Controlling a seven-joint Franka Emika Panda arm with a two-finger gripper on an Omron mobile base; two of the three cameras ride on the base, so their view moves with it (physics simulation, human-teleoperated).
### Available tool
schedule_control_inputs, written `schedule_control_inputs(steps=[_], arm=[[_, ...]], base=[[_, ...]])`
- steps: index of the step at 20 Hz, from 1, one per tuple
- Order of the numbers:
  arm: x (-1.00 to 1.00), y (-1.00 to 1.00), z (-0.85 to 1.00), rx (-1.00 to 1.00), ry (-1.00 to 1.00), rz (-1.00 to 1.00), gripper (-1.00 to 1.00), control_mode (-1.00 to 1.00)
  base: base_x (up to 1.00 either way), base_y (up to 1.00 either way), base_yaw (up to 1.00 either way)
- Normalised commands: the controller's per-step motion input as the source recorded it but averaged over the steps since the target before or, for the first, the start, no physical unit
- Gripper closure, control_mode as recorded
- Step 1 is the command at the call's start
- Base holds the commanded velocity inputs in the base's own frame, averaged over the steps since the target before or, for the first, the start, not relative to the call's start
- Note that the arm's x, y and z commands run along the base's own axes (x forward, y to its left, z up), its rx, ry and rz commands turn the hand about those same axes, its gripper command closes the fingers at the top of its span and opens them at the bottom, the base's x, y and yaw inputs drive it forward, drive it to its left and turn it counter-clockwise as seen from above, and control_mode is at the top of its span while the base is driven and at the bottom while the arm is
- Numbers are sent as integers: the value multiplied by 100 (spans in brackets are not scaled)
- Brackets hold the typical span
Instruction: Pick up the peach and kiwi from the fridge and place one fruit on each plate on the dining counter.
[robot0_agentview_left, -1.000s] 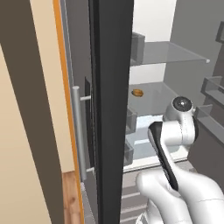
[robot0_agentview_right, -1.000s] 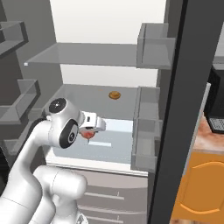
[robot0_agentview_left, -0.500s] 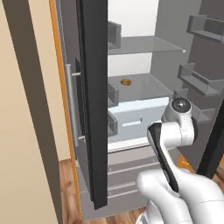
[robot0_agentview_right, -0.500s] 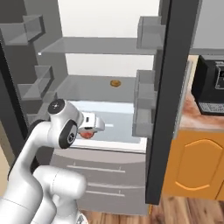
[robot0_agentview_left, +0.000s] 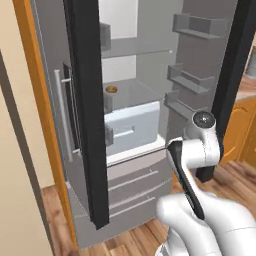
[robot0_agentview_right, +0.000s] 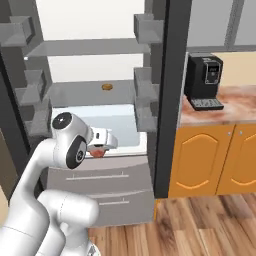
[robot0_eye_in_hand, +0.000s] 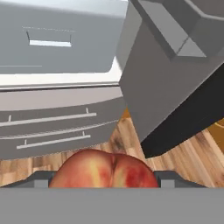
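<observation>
Your gripper (robot0_agentview_right: 100, 148) is closed on the peach (robot0_eye_in_hand: 104, 169), which sits between the jaws at the bottom of the hand view, a red fruit with a yellow blush. In the right base view the peach (robot0_agentview_right: 98, 153) hangs just in front of the open fridge (robot0_agentview_right: 90, 95), clear of the shelves. From the gripper, the fridge drawers lie at about 11 o'clock in the hand view and the wooden floor (robot0_eye_in_hand: 188, 162) at 3 o'clock. No plate can be seen yet, so you likely need to turn away from the fridge to find the dining counter.
</observation>
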Motion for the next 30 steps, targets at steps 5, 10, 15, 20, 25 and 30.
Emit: schedule_control_inputs(steps=[5,10,15,20,25,30], arm=[[0,0,0,0,0,0,100,100],[0,0,0,0,0,0,100,100],[0,0,0,0,0,0,100,100],[0,0,0,0,0,0,100,100],[0,0,0,0,0,0,100,100],[0,0,0,0,0,0,100,100]], base=[[-50,49,-44],[-64,5,-41],[-73,3,-41],[-82,7,-39],[-78,12,-37],[-73,17,-35]])
